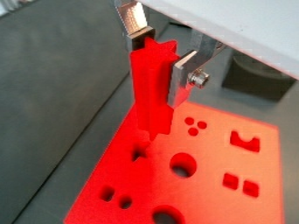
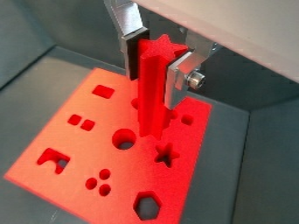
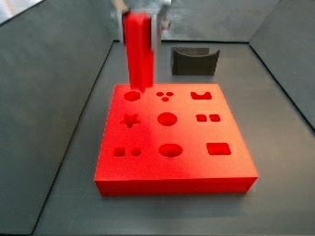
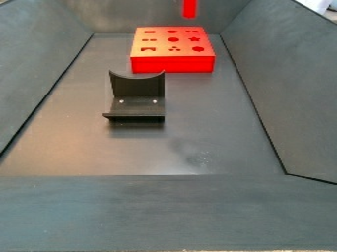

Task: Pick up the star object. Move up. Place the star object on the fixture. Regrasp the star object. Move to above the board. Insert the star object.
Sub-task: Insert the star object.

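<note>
My gripper is shut on the upper end of the star object, a long bright red peg with a star-shaped end face. The peg hangs upright over the board. In a side view the star object has its lower end just above the far left part of the board, close to a hexagonal hole; the star-shaped hole lies one row nearer. Only the peg's tip shows above the board in a side view.
The fixture, a dark bracket with a notched top, stands on the grey floor apart from the board. Sloping grey walls enclose the floor on all sides.
</note>
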Controlling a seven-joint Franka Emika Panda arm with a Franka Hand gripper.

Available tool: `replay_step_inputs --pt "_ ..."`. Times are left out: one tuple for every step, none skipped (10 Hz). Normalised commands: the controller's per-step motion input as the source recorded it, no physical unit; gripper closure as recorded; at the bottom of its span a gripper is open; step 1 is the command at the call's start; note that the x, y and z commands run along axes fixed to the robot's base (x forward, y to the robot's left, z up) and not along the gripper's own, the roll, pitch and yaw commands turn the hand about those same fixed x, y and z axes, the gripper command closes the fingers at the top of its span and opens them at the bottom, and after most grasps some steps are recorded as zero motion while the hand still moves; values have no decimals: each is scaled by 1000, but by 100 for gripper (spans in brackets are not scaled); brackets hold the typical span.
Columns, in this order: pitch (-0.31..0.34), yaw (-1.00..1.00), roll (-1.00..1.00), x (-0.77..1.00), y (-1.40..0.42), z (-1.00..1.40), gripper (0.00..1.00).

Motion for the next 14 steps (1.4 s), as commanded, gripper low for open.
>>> replay_step_inputs --pt "3 0 -1 6 0 -9 100" --pt "-34 0 11 -111 0 -323 100" --pt "-47 -131 70 -131 0 -709 100" --pt "-36 -166 63 -37 -9 -823 100" --pt "-46 -180 21 -6 -3 -826 100" --pt "-40 -183 0 0 0 -791 100" --pt "-66 -217 0 0 -3 -709 100" --pt "-74 -249 0 0 -34 -734 100" --pt "-80 -266 0 -3 -46 -766 100" --pt "-69 -303 0 0 -57 -791 100" --pt "-51 -391 0 -9 -31 -749 100" --pt "-30 -466 0 -249 0 -549 100" --pt "0 -386 10 -174 0 -51 100" --pt "0 0 0 0 0 -63 100"
